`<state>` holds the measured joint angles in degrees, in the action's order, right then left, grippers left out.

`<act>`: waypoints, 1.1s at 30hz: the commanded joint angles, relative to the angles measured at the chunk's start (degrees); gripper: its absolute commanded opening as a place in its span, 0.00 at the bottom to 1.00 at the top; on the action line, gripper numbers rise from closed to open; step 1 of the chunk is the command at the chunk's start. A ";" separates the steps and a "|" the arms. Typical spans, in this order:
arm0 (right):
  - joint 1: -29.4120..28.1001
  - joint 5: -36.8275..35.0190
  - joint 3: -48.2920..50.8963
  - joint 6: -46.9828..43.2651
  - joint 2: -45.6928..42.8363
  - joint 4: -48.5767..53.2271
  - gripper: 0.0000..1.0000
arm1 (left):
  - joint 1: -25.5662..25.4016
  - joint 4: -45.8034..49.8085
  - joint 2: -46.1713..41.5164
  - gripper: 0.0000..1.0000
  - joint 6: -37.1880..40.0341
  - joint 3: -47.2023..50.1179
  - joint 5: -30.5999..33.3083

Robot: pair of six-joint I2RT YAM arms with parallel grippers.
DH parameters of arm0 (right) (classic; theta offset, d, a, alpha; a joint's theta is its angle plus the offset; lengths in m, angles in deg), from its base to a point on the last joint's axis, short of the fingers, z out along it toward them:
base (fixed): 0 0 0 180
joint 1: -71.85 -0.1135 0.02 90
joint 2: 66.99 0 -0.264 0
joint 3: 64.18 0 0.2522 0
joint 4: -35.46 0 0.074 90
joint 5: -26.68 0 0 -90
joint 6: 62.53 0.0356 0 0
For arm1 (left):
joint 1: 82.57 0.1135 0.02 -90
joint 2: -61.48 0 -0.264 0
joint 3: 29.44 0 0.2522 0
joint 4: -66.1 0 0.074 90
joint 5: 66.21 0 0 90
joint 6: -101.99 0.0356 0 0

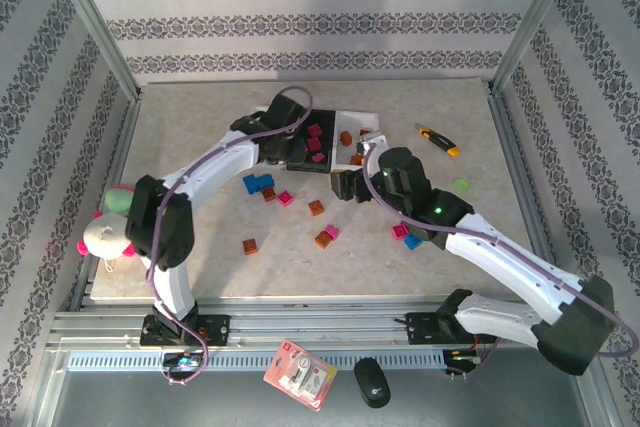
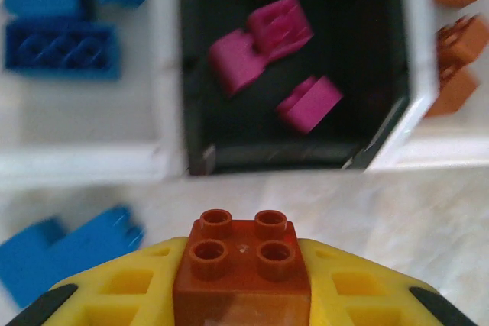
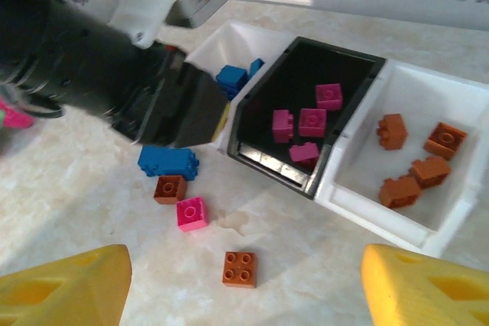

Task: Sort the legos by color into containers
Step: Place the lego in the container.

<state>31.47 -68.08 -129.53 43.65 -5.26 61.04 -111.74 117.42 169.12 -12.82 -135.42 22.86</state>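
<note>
Left hand (image 2: 243, 305) clamps orange-brown plastic brick (image 2: 243, 253) | next I carry it over rightmost white plastic tray (image 2: 451, 154) | right hand (image 3: 244, 288) wide, empty

Table surface (image 1: 200, 267): marbled beige, walled by patterned panels.
- Plush toy (image 1: 105, 225), pink, white and green, at the 9 o'clock edge.
- Utility knife (image 1: 438, 139), yellow and black, at 2 o'clock.
- Small green item (image 1: 460, 185) at 3 o'clock, unidentified.
- Red-and-white packet (image 1: 300, 374) off the table at 6 o'clock.
- Black oval object (image 1: 371, 382) just beside the packet.
</note>
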 commanded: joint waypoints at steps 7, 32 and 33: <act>3.08 -3.31 4.65 2.02 -8.67 4.23 0.78 | -4.82 2.47 21.05 0.34 1.63 -28.65 -3.10; -2.09 0.97 3.95 3.96 3.29 10.54 0.79 | -5.47 -7.05 -1.15 0.90 2.60 -7.97 1.08; -2.58 1.21 3.64 4.28 5.08 10.42 0.79 | -5.47 -8.40 -3.58 0.91 2.44 -4.51 1.48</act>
<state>30.13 -68.10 -125.29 46.03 -3.34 70.63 -117.08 116.85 171.02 -9.41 -147.49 22.06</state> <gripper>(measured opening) 0.790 0.907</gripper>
